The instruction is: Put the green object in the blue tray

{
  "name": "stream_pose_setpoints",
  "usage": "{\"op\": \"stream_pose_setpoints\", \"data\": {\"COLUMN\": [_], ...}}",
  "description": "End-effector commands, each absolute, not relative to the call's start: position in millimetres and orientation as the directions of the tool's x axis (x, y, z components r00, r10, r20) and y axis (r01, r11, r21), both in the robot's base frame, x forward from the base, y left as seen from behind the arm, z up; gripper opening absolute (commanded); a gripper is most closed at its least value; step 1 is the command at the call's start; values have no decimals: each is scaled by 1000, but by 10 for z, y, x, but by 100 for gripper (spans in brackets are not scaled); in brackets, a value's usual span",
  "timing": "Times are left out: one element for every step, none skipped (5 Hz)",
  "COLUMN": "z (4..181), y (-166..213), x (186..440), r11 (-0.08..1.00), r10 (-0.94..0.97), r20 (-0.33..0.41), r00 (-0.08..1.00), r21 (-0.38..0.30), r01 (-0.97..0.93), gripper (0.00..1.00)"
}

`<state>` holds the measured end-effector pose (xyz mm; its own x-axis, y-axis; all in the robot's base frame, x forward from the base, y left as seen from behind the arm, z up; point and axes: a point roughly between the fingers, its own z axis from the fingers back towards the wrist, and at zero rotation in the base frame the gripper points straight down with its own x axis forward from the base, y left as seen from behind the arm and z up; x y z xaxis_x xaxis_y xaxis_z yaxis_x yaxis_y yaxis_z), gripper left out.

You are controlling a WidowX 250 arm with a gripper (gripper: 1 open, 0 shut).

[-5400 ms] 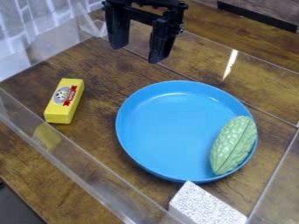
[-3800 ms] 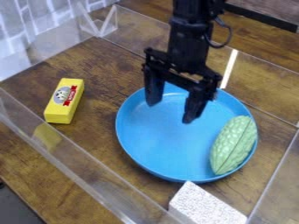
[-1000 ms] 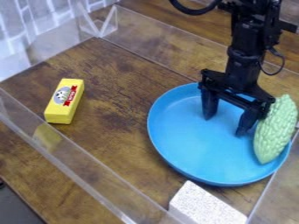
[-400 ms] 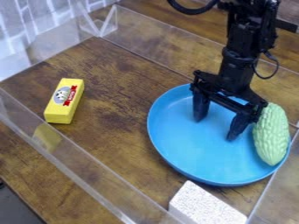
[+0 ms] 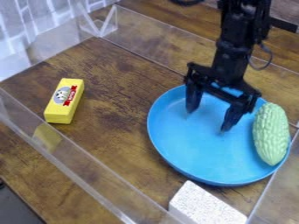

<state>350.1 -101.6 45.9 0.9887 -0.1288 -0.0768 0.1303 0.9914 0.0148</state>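
Gripper (image 5: 214, 99) spread wide, holding nothing, poised over blue tray (image 5: 187, 144). Green object (image 5: 271, 133) lying on tray rim at 3 o'clock. Yellow block (image 5: 63, 100) well apart at 9 o'clock.

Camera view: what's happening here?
One robot arm is working over the blue tray on a wooden table. Its gripper hangs open above the tray, holding nothing. The green object lies at the tray's right rim, apart from the fingers. A yellow block and a white sponge sit untouched outside the tray.
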Motion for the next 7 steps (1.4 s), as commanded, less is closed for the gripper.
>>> {"op": "stream_pose_setpoints", "data": {"z": [1026, 1223, 1187, 1135, 1083, 1032, 982], "y": [-880, -784, -805, -813, -822, -829, -837], "x": [3557, 3530, 3526, 3523, 3519, 3515, 3510], "r11": [997, 998, 999, 999, 999, 998, 998], "r10": [-77, -51, -49, -50, -51, -52, -53], "r20": [21, 26, 19, 6, -7, -20, -33], "r00": [997, 998, 999, 999, 999, 998, 998], "r21": [18, 26, 21, 20, 18, 17, 17], "r01": [76, 50, 49, 50, 51, 52, 54], "gripper": [100, 100, 100, 100, 100, 100, 100]}}
